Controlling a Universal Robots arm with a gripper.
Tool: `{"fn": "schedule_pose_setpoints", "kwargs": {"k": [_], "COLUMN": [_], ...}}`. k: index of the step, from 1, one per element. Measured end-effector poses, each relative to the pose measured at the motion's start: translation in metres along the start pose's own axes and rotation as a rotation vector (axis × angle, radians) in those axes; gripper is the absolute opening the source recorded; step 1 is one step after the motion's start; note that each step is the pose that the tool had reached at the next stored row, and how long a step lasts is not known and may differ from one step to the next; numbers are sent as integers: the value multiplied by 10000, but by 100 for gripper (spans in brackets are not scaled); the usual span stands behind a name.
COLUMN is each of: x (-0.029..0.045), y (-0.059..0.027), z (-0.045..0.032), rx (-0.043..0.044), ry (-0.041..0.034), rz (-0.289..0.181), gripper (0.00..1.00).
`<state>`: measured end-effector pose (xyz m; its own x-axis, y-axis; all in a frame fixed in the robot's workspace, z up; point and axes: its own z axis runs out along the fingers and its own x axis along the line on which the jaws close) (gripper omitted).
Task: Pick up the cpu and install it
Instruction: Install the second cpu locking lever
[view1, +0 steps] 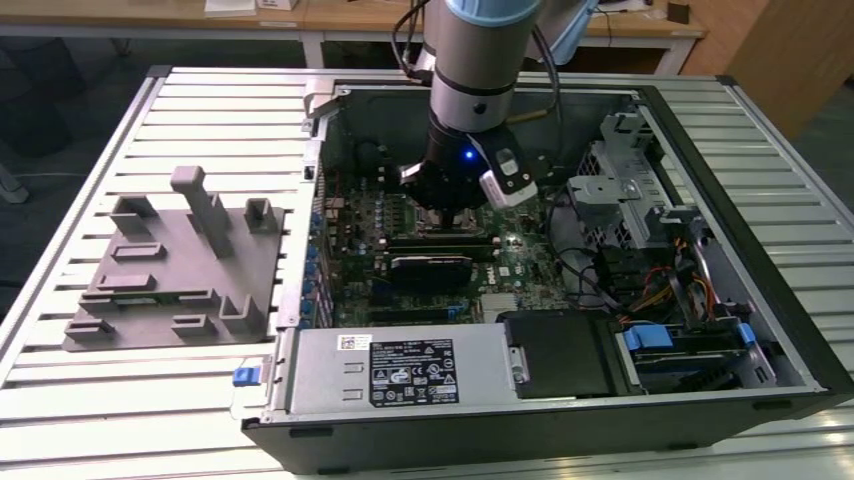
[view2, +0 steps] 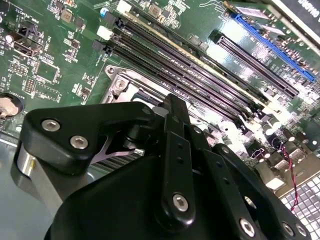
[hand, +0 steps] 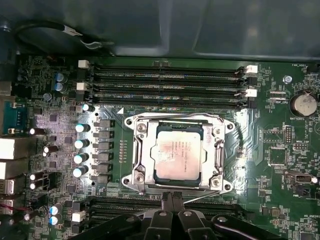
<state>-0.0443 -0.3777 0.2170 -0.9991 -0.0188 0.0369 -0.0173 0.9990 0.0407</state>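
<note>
The cpu (hand: 178, 152), a pale silvery square chip, lies flat inside the metal socket frame (hand: 137, 150) on the green motherboard in the first wrist view. My gripper (hand: 173, 196) hovers just beside the socket's edge, its two black fingers pressed together with nothing between them. In the exterior view the gripper (view1: 451, 205) hangs low inside the open computer case, over the socket area, and hides the chip. The second wrist view looks past the shut gripper (view2: 172, 102) at a corner of the socket frame (view2: 120, 82).
Memory slots (hand: 165, 82) run along both sides of the socket. Capacitors (hand: 80, 142) stand beside it. The case walls (view1: 320, 150), drive cage (view1: 621, 190) and power supply (view1: 400, 370) close in around the arm. A grey fixture block (view1: 174, 265) sits outside on the slatted table.
</note>
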Motion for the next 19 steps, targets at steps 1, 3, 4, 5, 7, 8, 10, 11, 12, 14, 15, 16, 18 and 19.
{"fn": "schedule_pose_setpoints", "kwargs": {"k": [1,3,4,5,7,8,10,11,12,14,15,16,18,19], "x": [6,26,40,56,83,87,92,94,97,107,114,122,134,139], "y": [-3,-12,-17,-24,-47,-65,-100,-112,-119,-129,-132,-134,-135,-135], "z": [0,0,1,1,1,1,3,5,8,17,23,30,45,52], "rx": [-1,-2,-4,-7,-20,-36,-109,-156,-198,-263,-287,-307,-333,-343], "ry": [0,1,0,1,1,1,-1,-2,-2,-3,-4,-5,-6,-5], "rz": [1,0,0,-1,-1,-3,-4,-7,-8,-8,-10,-11,-13,-12], "gripper": [11,11,11,11,11,11,11,11,11,11,11,11,11,11]}}
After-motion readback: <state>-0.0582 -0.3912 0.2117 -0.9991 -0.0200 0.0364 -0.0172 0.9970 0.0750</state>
